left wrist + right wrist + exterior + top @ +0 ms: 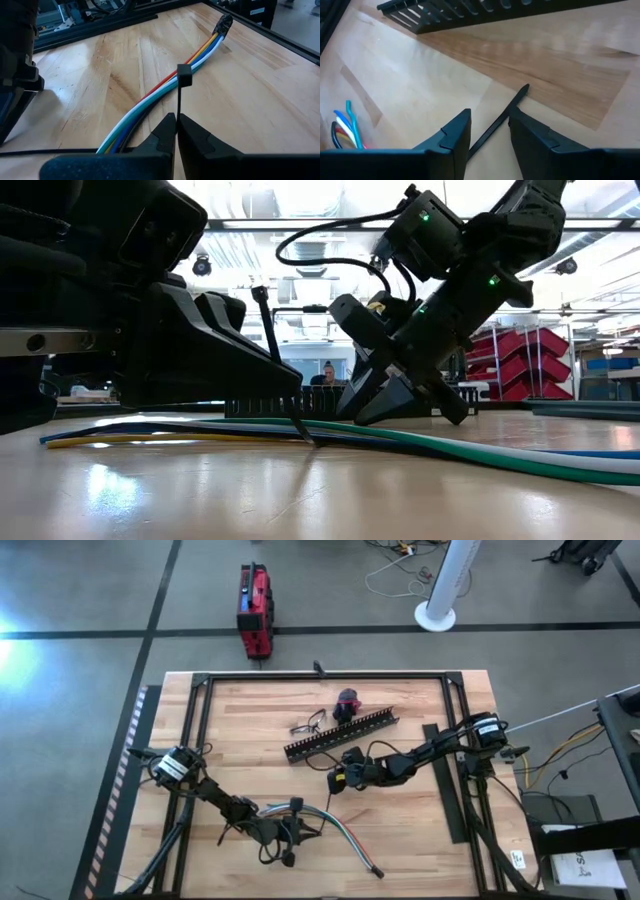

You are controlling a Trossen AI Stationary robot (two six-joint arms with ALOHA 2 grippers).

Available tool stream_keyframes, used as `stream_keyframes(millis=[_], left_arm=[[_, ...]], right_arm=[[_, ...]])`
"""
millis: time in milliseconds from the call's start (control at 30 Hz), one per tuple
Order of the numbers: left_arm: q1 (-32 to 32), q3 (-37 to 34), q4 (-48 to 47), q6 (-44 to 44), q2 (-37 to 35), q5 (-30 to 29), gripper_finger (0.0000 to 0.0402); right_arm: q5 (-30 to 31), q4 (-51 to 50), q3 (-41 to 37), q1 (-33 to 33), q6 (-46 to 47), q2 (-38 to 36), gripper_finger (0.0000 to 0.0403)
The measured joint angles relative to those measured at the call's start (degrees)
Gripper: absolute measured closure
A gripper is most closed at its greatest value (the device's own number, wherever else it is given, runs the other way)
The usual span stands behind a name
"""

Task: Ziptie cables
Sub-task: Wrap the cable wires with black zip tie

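The cables (335, 832) lie as a loose bundle of green, white, blue and red wires on the table's near middle, and they show in the left wrist view (145, 102) and the low view (470, 450). My left gripper (176, 125) is over them, shut on the ziptie (179, 97), a thin black strip whose small head (184, 75) stands above the bundle. My right gripper (487, 127) is open low over the table, between the cables and the duct. The ziptie's tail lies on the wood between its fingers; I cannot tell whether they touch it. My left gripper pinches the ziptie's strip (177, 114) between its two fingers, some way below the head. The fingers come slanting from the table's left and lie across the strip. The ziptie stands tilted but nearly upright, head up; its lower part (308, 438) reaches down to the cables.
The long black comb-slotted duct (340, 735) lies at the far middle, with a red-and-black lump (347, 700) and a pair of glasses (308, 725) beyond it. A flat black strip (445, 785) lies along the right side. A black frame (320, 675) edges the table.
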Motion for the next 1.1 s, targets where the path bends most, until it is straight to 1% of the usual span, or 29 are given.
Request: stream_keyframes(millis=[167, 433, 600, 867, 1100], left_arm=[[0.0, 0.0, 0.0, 0.0, 0.0, 0.0, 0.0402], [0.0, 0.0, 0.0, -0.4, 0.0, 0.0, 0.0402], [0.0, 0.0, 0.0, -0.4, 0.0, 0.0, 0.0402], [0.0, 0.0, -0.1, -1.1, 0.0, 0.0, 0.0402], [0.0, 0.0, -0.2, -1.1, 0.0, 0.0, 0.0402]], right_arm=[[0.6, -0.8, 0.1, 0.0, 0.3, 0.0, 0.0290], [0.1, -1.5, 0.1, -1.9, -1.0, -0.7, 0.0272], [0.8, -2.3, 0.0, -3.4, -1.3, -1.3, 0.0269], [1.8, -1.8, -0.1, -5.1, -0.2, -0.6, 0.0284], [2.0, -1.0, 0.0, -3.6, 1.9, 1.4, 0.0296]])
